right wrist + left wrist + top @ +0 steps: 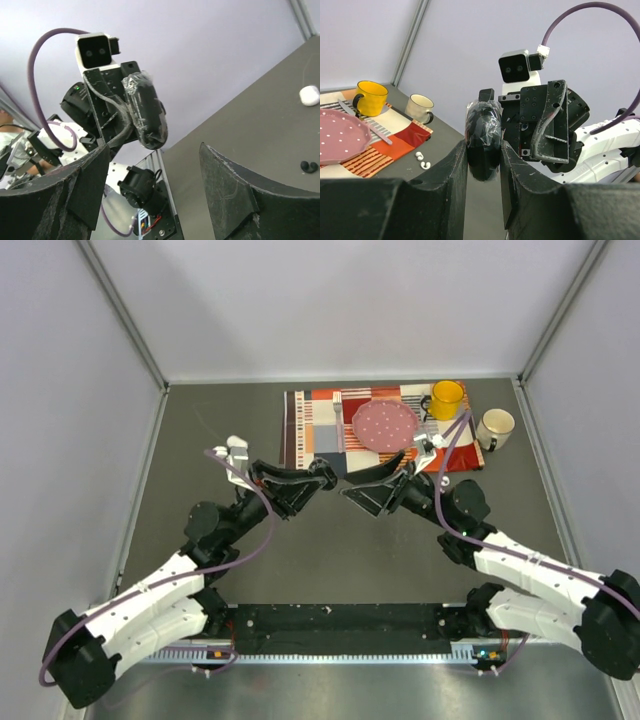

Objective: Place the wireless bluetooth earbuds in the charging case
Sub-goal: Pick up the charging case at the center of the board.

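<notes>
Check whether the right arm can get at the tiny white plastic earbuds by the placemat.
Likely yes: the right gripper is open and empty; the white earbuds lie uncovered on the table.

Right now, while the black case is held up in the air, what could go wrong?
The black case is film-wrapped and glossy, and the left tool pinches only its lower part, so it may slip or twist. The open right tool faces it; a push from there could knock it loose.
</notes>
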